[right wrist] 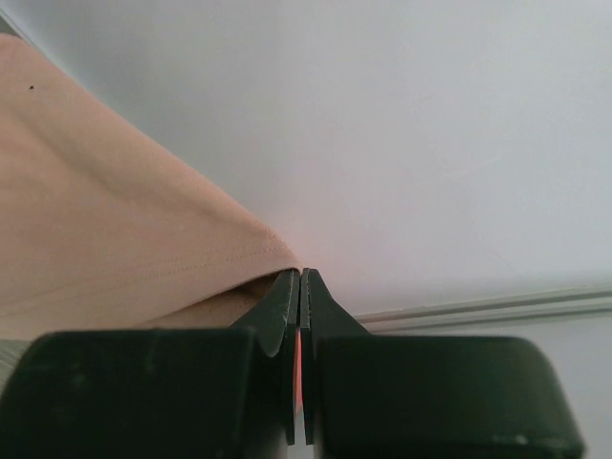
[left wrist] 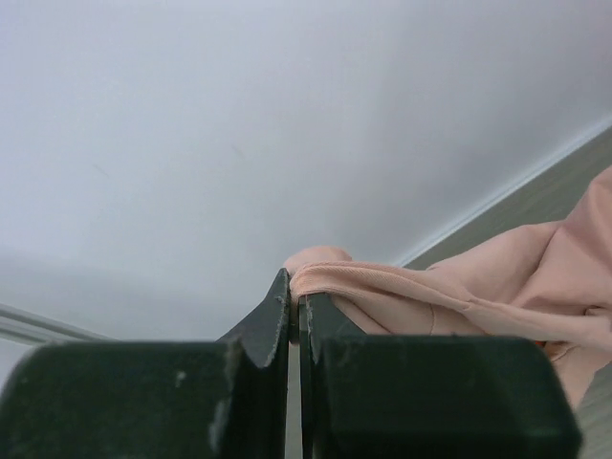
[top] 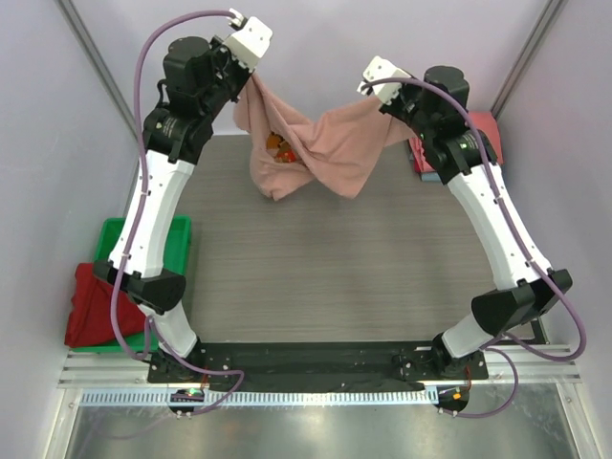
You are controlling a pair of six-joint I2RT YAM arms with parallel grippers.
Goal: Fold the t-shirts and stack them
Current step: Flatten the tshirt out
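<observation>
Robot lab cell, white panel walls (top: 38, 115), aluminium frame rail (top: 105, 368)

Matt pink cotton t-shirt (top: 316, 153)

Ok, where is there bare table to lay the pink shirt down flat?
The middle of the grey wood-grain table is bare, from the hanging dusty-pink t-shirt down to the black base plate. Crowded: folded red t-shirts at the far right corner; the green plastic tray and dark red shirt at the left edge.
</observation>
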